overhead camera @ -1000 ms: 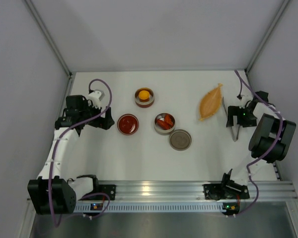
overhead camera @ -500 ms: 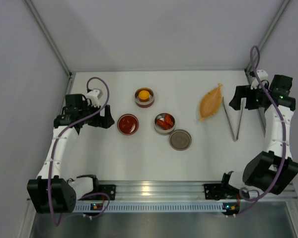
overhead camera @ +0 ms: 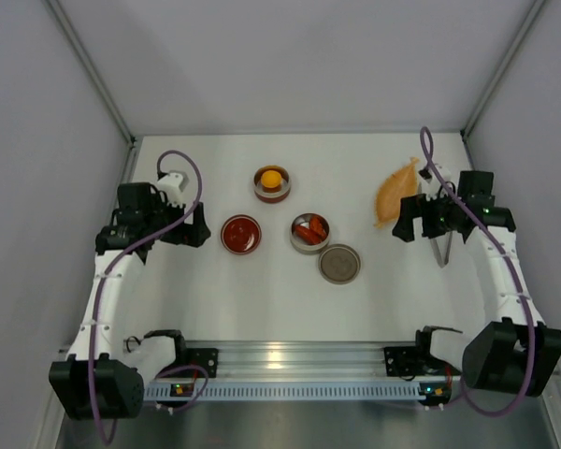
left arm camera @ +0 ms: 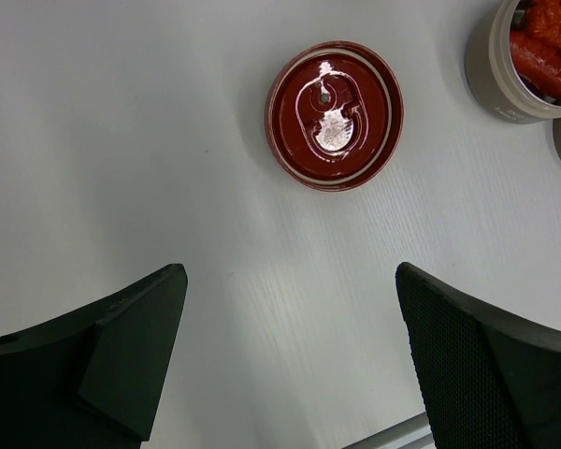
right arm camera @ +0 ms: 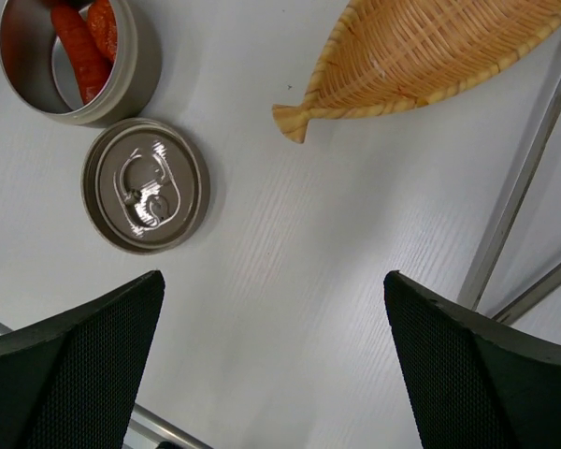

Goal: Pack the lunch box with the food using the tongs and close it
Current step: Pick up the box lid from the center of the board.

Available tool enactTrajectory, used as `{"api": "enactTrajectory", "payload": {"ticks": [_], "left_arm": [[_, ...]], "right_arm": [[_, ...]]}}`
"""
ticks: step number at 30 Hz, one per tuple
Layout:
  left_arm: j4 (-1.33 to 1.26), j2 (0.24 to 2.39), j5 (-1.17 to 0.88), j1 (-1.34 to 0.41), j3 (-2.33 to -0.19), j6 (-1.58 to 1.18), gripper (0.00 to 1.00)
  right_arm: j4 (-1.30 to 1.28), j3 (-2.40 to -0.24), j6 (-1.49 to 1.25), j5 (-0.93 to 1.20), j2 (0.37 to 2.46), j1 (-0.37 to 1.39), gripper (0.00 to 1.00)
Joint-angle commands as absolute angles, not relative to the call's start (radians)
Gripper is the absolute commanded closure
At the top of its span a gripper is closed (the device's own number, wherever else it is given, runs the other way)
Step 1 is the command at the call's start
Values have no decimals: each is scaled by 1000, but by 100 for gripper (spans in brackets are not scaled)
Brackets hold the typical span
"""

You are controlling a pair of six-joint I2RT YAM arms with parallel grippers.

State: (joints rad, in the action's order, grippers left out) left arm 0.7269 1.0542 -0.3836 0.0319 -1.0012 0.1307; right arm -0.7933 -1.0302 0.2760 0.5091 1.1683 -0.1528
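The lunch box shows as two open round tins. One tin holds a round orange-yellow lump of food; the other tin holds longish red pieces. A red lid and a grey lid lie flat beside them. The slim grey tongs lie on the table, partly under my right arm. My left gripper stands open and empty just left of the red lid. Between the tins and the tongs my right gripper is open and empty.
A woven orange leaf-shaped dish lies at the back right, just behind my right gripper. Grey walls close in the table on three sides. A metal rail runs along the near edge.
My right arm swung out to the back right and has come back leftward, now past the tongs toward the tins. The left arm shifted only slightly. Both grippers stayed open.
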Motion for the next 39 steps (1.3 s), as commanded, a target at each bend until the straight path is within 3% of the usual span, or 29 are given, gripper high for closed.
{"api": "enactTrajectory", "payload": {"ticks": [1,9,15,23,39], "left_arm": [[733,1016,-361,32,-976,141,2],[732,1006,-351,32,-951,159,2],[739,1005,-345,32,-951,190,2],[759,1006,-399,32,-937,277,2],[735,989,-405,32,-902,341,2]], "right_arm": [[-742,-1026,284,448,1111,-100,1],[-762,-1009,328,449,1115,-65,1],[-808,-1020,379,367,1160,84,2],[-784,-1040,324,213,1323,287,23],[-712,-1158,259,192,1638,354,37]]}}
